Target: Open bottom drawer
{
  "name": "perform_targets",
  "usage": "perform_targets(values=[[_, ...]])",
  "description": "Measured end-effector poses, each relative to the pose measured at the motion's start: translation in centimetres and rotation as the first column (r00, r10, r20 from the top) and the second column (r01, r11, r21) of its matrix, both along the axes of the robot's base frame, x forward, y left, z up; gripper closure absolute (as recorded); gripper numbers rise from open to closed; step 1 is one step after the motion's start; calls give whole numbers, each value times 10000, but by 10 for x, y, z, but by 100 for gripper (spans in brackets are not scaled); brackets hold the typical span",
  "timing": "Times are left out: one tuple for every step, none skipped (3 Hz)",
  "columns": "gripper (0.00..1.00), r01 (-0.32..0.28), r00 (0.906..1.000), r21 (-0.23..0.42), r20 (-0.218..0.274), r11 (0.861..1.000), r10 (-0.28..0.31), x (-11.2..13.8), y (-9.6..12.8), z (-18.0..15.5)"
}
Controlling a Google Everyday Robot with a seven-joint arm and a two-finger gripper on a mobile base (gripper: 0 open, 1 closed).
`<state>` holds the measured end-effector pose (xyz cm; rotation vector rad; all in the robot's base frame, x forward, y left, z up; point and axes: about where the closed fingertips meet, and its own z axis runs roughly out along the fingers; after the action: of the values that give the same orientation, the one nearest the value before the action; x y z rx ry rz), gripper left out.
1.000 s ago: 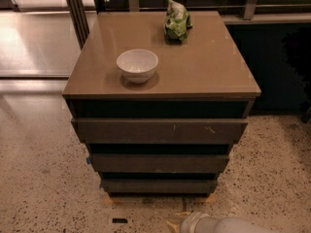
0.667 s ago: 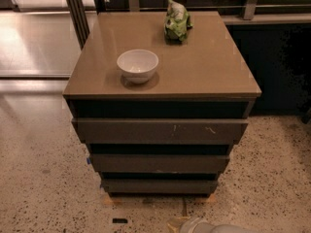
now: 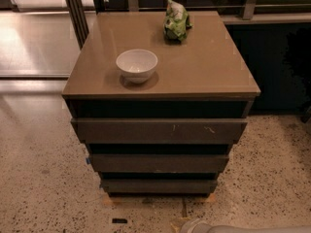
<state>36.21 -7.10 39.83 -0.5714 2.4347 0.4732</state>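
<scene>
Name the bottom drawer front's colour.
The bottom drawer is dark grey-brown, seen in the camera view; the gripper is at the frame's bottom edge.

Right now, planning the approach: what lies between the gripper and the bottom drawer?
Camera view: only bare speckled floor lies between the gripper, low at the frame's bottom edge, and the bottom drawer.

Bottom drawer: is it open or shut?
Shut: the bottom drawer sits pushed in, no inside showing. The gripper is apart, at the picture's bottom edge.
</scene>
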Motion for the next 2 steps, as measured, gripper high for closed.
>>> perform_targets(values=[[100,211,9997,81,88,9997,-212,1,-1,-4],[100,214,9985,-48,513,9998,-211,22,-7,-19]])
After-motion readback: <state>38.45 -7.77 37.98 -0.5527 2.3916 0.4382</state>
